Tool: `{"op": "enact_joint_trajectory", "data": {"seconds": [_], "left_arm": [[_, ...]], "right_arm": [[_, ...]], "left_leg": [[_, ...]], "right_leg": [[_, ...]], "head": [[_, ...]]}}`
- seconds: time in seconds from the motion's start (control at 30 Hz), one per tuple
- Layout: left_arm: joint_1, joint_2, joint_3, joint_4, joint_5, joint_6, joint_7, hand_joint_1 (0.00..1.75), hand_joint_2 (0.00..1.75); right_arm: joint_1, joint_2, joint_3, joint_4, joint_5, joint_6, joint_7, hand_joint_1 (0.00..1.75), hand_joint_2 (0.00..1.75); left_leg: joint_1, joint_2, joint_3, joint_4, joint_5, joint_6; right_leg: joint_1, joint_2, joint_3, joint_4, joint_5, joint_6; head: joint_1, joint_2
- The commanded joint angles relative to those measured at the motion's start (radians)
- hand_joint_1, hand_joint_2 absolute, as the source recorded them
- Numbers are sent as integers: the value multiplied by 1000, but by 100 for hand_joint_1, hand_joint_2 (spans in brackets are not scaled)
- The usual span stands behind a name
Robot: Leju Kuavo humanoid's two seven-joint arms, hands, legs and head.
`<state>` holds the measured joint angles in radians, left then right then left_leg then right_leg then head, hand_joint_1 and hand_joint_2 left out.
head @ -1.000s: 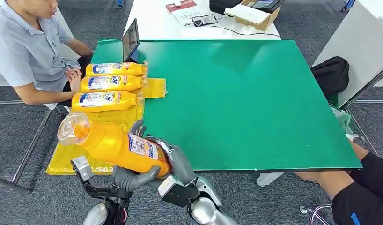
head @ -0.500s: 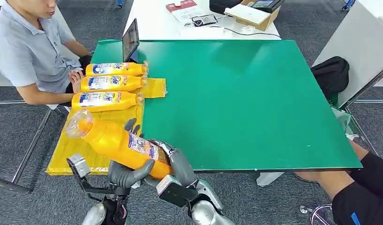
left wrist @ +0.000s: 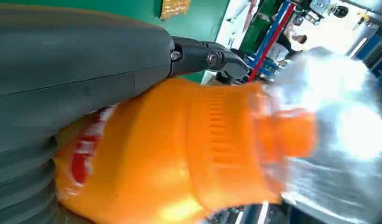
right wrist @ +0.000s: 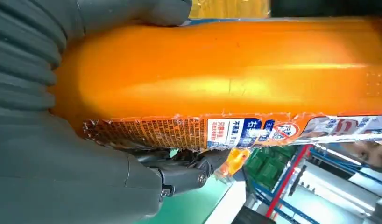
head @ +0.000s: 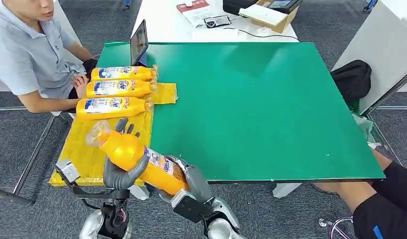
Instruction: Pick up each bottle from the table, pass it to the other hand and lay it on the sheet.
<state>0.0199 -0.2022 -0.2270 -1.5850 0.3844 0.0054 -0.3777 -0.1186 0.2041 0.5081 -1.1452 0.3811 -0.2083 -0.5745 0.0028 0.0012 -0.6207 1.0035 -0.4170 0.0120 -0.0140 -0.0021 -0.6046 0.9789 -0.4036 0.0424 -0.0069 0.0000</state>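
Left hand is open, right hand grips the orange bottle over the yellow sheet at desk edge; label text too small to read

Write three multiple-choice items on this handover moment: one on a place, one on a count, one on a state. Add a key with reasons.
1. Where do the laid-down bottles lie?
A. on the yellow sheet
B. on the white table
C. on the floor

2. How many bottles lie there?
A. one
B. three
C. five

3. What is the state of the orange bottle near the robot?
A. standing on the green table
B. lying on the sheet
C. gripped by the right hand

Key: 1 A, they rest side by side at the sheet's far end. 2 B, three show in the head view. 3 C, the left hand is open and the right hand grips it.
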Motion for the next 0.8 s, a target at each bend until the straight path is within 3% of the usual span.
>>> {"op": "enact_joint_trajectory", "data": {"seconds": [0.03, 0.07, 0.1, 0.13, 0.33, 0.37, 0.47, 0.53, 0.6, 0.63, 0.8], "left_arm": [[-59, 25, 35, 52, 90, -90, 55, 0, 175], [-57, 28, 34, 54, 105, -105, 66, 31, 175], [-56, 42, 20, 61, 145, -151, 111, 161, 175], [-53, 59, 3, 68, 145, -182, 127, 171, 175], [-45, 75, -22, 88, 123, -216, 129, 171, 175], [-48, 89, -42, 92, 108, -237, 141, 161, 175], [-42, 104, -88, 107, 50, -293, 130, 173, 175], [-41, 115, -112, 125, 35, -327, 130, 154, 175], [-45, 128, -134, 151, 22, -360, 139, 10, 175], [-45, 131, -141, 163, 10, -367, 137, 0, 175], [-44, 135, -173, 174, -187, -301, 72, 0, 175]], "right_arm": [[13, -30, 33, 77, 5, 4, -33, 175, 175], [14, -31, 28, 83, 5, 4, -34, 175, 175], [15, -33, 21, 89, 5, 5, -37, 175, 175], [14, -35, 15, 92, 6, 3, -42, 175, 175], [5, -39, 1, 93, 5, 0, -47, 175, 175], [4, -36, -4, 88, 5, -6, -49, 175, 175], [-17, -40, -28, 68, 5, -5, -52, 175, 175], [-30, -40, -44, 57, 5, 5, -50, 175, 175], [-39, -39, -57, 55, 9, 11, -53, 175, 175], [-43, -37, -63, 54, 11, 10, -55, 175, 175], [-49, -27, -87, 41, -2, 36, -55, 175, 175]], "left_leg": [[1, -2, 6, -2, -2, -1], [1, -1, 5, -1, -1, -1], [1, -2, 7, -1, -2, -1], [1, -2, 5, -2, -1, -1], [0, -1, 4, -1, -1, -1], [0, -2, 6, -2, -1, -1], [0, -2, 3, -1, 0, 0], [0, -1, 4, -2, -1, -1], [0, -1, 4, -1, -1, 0], [0, -1, 6, -1, -1, -1], [0, 1, 7, -1, -2, -1]], "right_leg": [[1, -2, 7, -1, -2, -2], [1, -1, 5, -1, -1, -1], [1, -1, 7, -2, -2, -2], [1, -2, 6, -2, -2, -1], [0, -1, 4, -1, -1, -1], [1, -2, 7, -1, -2, -2], [0, -2, 3, -1, -1, -1], [0, -1, 4, -1, -1, -1], [0, -1, 4, -1, -1, -1], [0, -1, 6, -1, -2, -2], [0, 1, 7, -1, -2, -2]], "head": [[0, 0], [0, 0], [0, 0], [0, 0], [0, 0], [-1, 0], [0, 0], [0, 0], [0, 0], [0, 0], [0, 0]]}}
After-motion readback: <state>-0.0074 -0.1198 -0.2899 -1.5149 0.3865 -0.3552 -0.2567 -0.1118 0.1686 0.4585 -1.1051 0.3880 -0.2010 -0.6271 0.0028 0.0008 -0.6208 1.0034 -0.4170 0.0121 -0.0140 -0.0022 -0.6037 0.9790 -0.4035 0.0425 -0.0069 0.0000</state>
